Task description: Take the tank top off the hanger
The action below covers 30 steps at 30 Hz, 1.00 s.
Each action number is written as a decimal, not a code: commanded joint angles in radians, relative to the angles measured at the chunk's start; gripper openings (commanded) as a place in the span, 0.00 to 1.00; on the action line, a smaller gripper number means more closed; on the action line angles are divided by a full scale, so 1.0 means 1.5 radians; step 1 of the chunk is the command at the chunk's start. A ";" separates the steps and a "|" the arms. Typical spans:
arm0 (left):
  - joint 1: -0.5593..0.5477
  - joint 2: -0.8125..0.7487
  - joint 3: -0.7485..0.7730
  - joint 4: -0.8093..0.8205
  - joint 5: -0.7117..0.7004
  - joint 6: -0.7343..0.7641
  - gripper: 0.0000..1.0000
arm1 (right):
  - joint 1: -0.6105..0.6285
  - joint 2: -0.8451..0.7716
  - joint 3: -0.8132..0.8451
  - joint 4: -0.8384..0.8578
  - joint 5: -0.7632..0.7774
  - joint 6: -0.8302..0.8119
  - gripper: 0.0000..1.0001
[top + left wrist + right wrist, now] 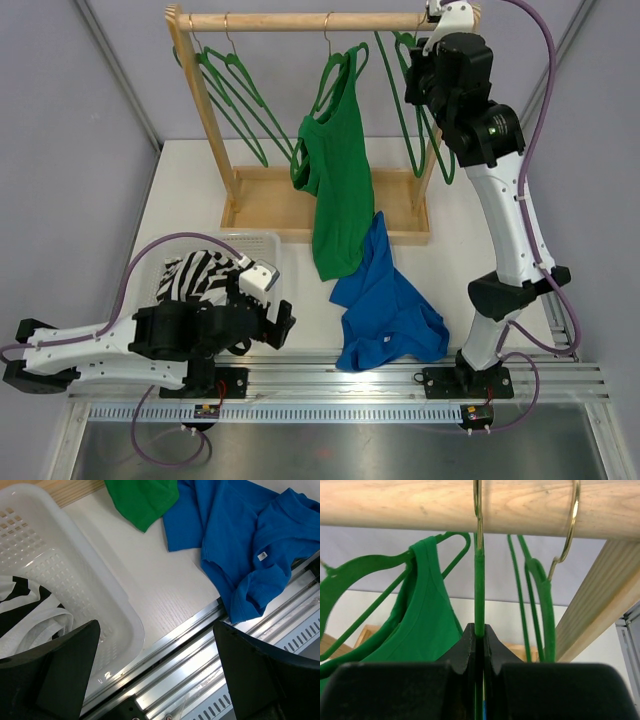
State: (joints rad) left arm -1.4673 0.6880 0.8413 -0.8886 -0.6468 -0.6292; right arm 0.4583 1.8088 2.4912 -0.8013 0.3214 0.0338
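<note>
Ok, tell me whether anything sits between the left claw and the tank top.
Nothing visible does. The open left claw hovers by the white basket; only bare table lies toward the green tank top. The blue T-shirt lies off right.

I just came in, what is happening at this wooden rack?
The right tool is shut on the neck of a green plastic hanger under the wooden rail. The green tank top hangs beside it, not yet removed. The left tool hovers open by the white plastic basket.
</note>
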 commanded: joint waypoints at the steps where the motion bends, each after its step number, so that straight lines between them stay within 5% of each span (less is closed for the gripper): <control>1: -0.006 -0.007 -0.006 0.033 0.000 -0.002 0.99 | -0.023 0.023 0.036 0.033 0.006 -0.018 0.00; 12: -0.009 0.012 -0.002 0.050 0.014 0.010 0.99 | -0.049 -0.031 -0.083 0.060 -0.032 0.001 0.01; 16: -0.009 0.027 0.005 0.080 0.024 0.017 0.99 | -0.049 -0.056 -0.089 0.048 -0.047 0.002 0.19; 20: -0.009 0.073 0.024 0.144 0.041 0.032 0.99 | -0.049 -0.111 -0.128 0.044 -0.078 0.019 0.68; 24: -0.009 0.179 0.061 0.221 0.052 0.049 0.99 | -0.049 -0.205 -0.169 0.038 -0.132 0.031 0.99; 30: -0.008 0.417 0.184 0.266 0.048 0.062 0.99 | -0.049 -0.366 -0.270 0.002 -0.188 0.035 0.99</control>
State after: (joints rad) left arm -1.4757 1.1904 1.0080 -0.5961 -0.5739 -0.5556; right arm 0.3897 1.3933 2.1506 -0.7784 0.0998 0.0723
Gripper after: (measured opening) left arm 0.988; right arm 0.993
